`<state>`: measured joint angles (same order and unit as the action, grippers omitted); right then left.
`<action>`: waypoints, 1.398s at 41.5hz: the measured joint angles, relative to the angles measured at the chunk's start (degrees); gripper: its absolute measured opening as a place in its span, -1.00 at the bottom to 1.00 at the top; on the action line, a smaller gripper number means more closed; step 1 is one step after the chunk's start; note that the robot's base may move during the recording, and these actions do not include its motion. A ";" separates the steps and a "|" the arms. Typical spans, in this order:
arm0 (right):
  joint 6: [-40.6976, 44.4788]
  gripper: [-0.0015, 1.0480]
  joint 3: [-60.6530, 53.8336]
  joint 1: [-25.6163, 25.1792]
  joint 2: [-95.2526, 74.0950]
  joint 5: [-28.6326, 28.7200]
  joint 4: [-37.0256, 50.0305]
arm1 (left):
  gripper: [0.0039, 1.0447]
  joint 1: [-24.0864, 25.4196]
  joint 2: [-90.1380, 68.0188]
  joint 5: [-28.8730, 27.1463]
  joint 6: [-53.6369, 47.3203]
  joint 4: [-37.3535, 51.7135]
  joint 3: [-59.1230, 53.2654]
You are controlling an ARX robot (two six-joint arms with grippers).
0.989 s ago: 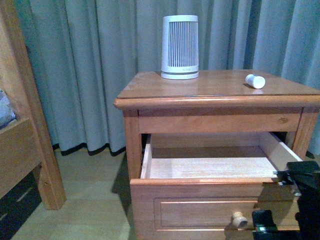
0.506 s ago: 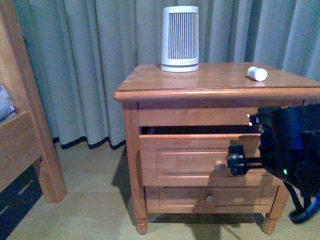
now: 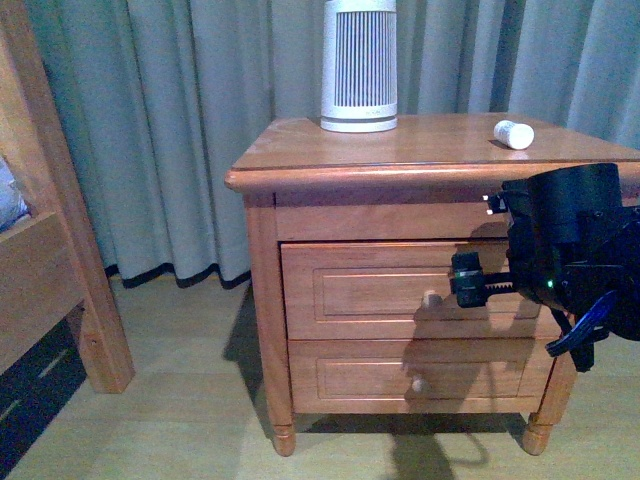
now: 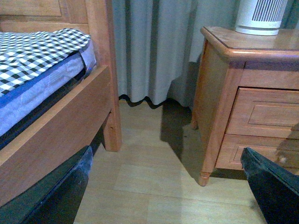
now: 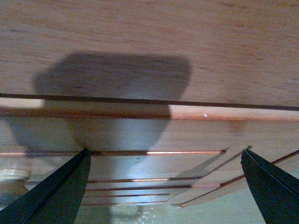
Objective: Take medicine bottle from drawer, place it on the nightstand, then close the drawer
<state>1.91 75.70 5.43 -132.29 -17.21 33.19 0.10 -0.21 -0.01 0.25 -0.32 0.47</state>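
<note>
The small white medicine bottle (image 3: 513, 134) lies on its side on the right of the nightstand (image 3: 300, 150) top. The upper drawer (image 3: 360, 290) is pushed in flush, its round knob (image 3: 432, 299) showing. My right gripper (image 3: 463, 281) is open just in front of the drawer's right half, beside the knob. In the right wrist view the panelled drawer front (image 5: 149, 135) shows below the plain rail, with nothing between the open right gripper (image 5: 163, 186) fingers and the knob (image 5: 9, 179) off to one side. My left gripper (image 4: 168, 186) is open above bare floor, holding nothing.
A tall white ribbed device (image 3: 359, 65) stands at the back of the top. The lower drawer (image 3: 400, 375) is shut. A wooden bed frame (image 3: 60, 230) with checked bedding (image 4: 32, 51) stands to the left, and grey curtains (image 3: 180, 120) hang behind.
The upper drawer went from fully pulled out to fully shut. My right arm moved forward with the drawer front. The bottle stayed on the top.
</note>
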 joint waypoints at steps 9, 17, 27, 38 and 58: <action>-0.31 0.87 -0.20 -0.96 0.15 0.57 -0.20 | 0.88 0.00 0.00 0.00 0.00 0.00 0.00; -3.17 0.87 -4.46 -2.05 4.26 0.44 0.76 | 0.88 0.00 0.00 0.00 0.00 0.00 0.00; -5.57 0.87 -28.15 -2.64 29.18 -0.20 2.93 | 0.88 0.00 0.00 0.00 0.00 0.00 0.00; -5.29 0.87 -50.56 -9.99 69.53 0.48 -10.58 | 0.88 0.00 0.00 0.00 0.00 0.00 0.00; -3.41 0.45 -61.42 -15.02 96.83 24.37 -12.83 | 0.88 0.00 0.00 0.00 0.00 0.00 0.00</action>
<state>-1.50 14.28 -9.58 -35.46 7.16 20.36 0.10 -0.21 -0.01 0.25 -0.32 0.47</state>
